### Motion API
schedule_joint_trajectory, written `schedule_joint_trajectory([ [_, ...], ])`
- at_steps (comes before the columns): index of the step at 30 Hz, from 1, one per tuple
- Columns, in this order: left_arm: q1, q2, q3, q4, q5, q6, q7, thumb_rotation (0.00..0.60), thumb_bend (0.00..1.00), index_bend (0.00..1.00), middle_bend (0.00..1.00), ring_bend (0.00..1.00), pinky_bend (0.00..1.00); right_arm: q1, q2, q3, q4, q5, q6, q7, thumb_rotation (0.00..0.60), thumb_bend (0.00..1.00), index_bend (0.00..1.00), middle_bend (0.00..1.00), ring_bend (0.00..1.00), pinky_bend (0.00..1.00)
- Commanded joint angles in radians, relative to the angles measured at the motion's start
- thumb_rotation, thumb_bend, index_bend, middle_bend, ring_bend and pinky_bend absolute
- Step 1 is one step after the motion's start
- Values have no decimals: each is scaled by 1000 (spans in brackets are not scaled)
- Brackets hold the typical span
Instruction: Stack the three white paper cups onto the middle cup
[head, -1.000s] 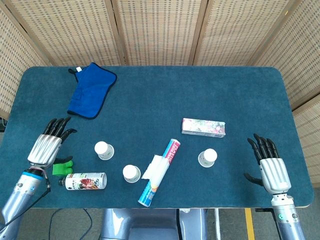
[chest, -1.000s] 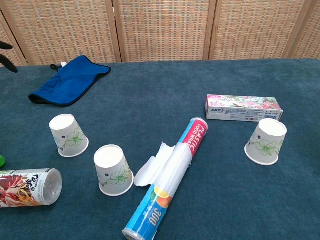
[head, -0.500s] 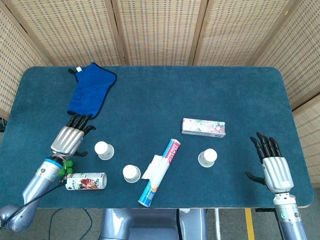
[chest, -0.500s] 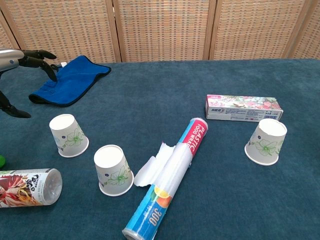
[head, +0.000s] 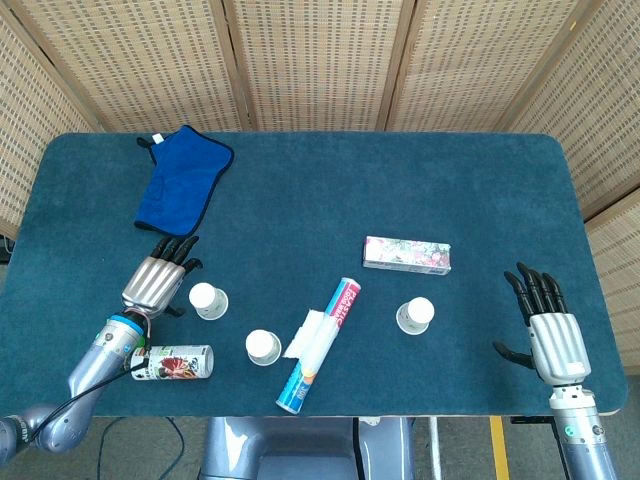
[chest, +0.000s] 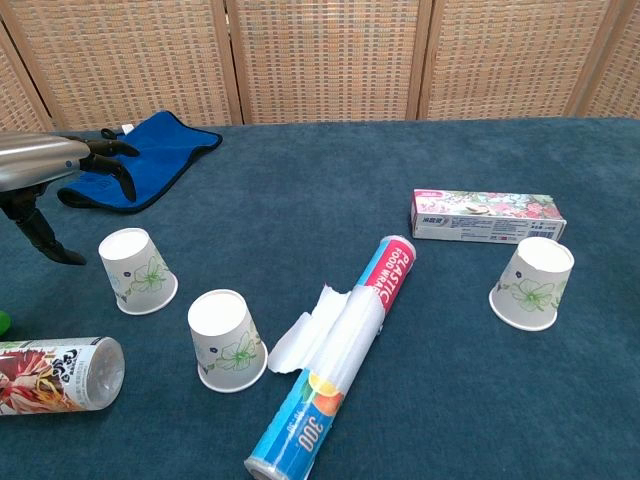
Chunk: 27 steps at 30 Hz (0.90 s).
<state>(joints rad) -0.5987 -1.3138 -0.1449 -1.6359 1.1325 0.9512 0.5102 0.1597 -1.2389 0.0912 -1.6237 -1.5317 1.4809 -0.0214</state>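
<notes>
now moved in beside the left cup (head: 208, 300) at lower left: left hand (head: 157, 283), fingers apart, empty. middle cup (head: 263, 347) near bottom centre, right cup (head: 415, 315) right; right hand (head: 553, 342) spread at lower right.

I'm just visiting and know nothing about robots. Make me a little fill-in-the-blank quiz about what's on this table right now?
1. The number of white paper cups standing on the table is ____.
2. The cloth at the far left of the table is ____ in colour.
3. The left hand hovers beside the leftmost cup, holding ____.
4. The roll of plastic wrap lies between the middle cup and the ____ cup.

Missing words: three; blue; nothing; right
</notes>
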Motion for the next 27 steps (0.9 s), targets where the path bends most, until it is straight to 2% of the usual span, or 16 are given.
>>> schedule_joint_trajectory([
  [1, -12, -14, 7, 15, -14, -5, 14, 600, 161, 292, 0, 0, 0, 0, 1, 0, 0, 0, 0, 4, 600, 82, 0, 0, 0, 0],
  [13, -58, -72, 22, 47, -60, -13, 52, 600, 169, 296, 0, 0, 0, 0, 8, 3, 2, 5, -3, 26, 600, 82, 0, 0, 0, 0],
  [22, -65, -85, 36, 49, -76, 3, 63, 600, 223, 520, 0, 0, 0, 0, 13, 4, 1, 3, -3, 44, 600, 82, 0, 0, 0, 0],
  [27, -58, -71, 39, 35, -47, 32, 36, 600, 223, 529, 0, 0, 0, 0, 13, 4, 2, 4, -4, 43, 600, 82, 0, 0, 0, 0],
])
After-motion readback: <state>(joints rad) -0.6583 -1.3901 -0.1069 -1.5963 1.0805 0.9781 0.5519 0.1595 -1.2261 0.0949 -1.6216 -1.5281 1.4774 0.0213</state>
